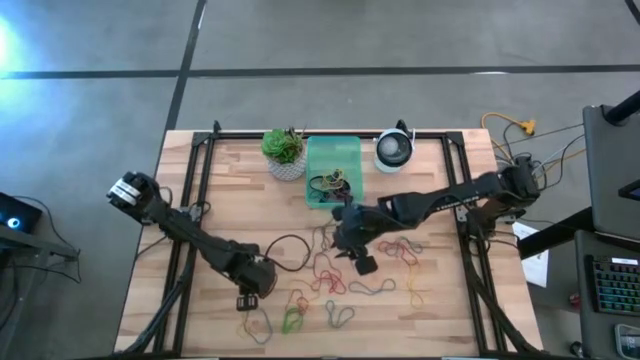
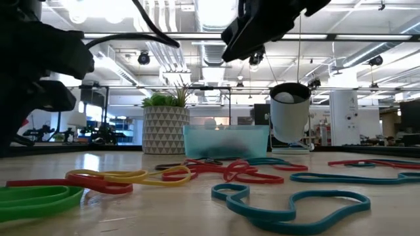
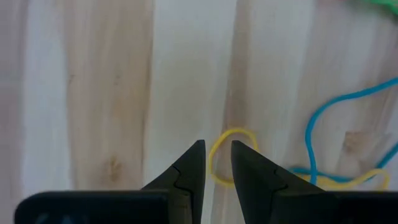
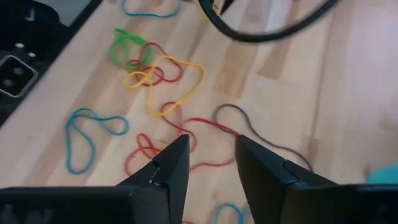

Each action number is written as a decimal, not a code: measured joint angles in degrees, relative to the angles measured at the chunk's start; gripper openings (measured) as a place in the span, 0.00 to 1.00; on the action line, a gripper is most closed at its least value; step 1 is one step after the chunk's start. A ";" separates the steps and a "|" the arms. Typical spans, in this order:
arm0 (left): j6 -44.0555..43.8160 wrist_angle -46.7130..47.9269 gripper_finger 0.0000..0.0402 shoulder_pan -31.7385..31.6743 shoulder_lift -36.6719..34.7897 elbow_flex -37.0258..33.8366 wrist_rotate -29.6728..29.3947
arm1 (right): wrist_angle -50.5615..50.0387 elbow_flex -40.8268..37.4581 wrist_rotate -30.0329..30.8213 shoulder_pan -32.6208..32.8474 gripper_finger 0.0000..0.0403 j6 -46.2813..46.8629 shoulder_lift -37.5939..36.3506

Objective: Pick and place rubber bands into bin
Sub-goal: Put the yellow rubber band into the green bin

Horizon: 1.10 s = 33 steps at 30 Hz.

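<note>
1. We see a few bands already in the bin at the far side of the surface.
2. Most bands remain scattered near us.
3. Our left pincer straddles a yellow band, slightly parted; our right pincer hovers spread, empty.

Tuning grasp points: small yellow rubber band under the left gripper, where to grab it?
Take the yellow rubber band on one side of its loop, from straight above. It lies flat on the table, so one finger of the left gripper should land inside the loop and one outside, pinching a single strand.
</note>
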State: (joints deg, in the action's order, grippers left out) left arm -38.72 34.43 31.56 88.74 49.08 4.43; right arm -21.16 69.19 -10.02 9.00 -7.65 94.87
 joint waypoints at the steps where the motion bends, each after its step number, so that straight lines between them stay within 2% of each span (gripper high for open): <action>1: 0.07 -0.77 0.15 0.15 0.69 0.00 0.00 | 0.14 0.00 0.04 0.46 0.30 0.34 0.00; 7: 0.26 -1.10 0.15 1.03 3.88 0.22 0.21 | 0.59 -0.11 2.79 2.83 0.29 0.32 0.00; 17: 0.13 0.27 0.15 1.17 5.73 0.39 1.03 | 0.93 -0.61 3.89 4.26 0.26 2.07 0.00; 24: 1.41 0.61 0.02 1.17 9.11 0.37 2.12 | 1.04 -1.95 5.75 5.53 0.23 2.96 0.00; 29: 1.79 0.14 0.00 1.10 11.03 0.32 2.21 | 1.07 -1.95 5.75 5.53 0.21 3.24 -0.02; 33: 2.15 0.69 0.00 1.06 9.39 0.77 1.85 | 0.88 -1.92 5.75 5.79 0.19 4.27 -1.08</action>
State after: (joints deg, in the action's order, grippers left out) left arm -36.57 35.12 32.62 98.12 49.85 6.28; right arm -20.28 67.26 -4.27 14.79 -3.38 93.79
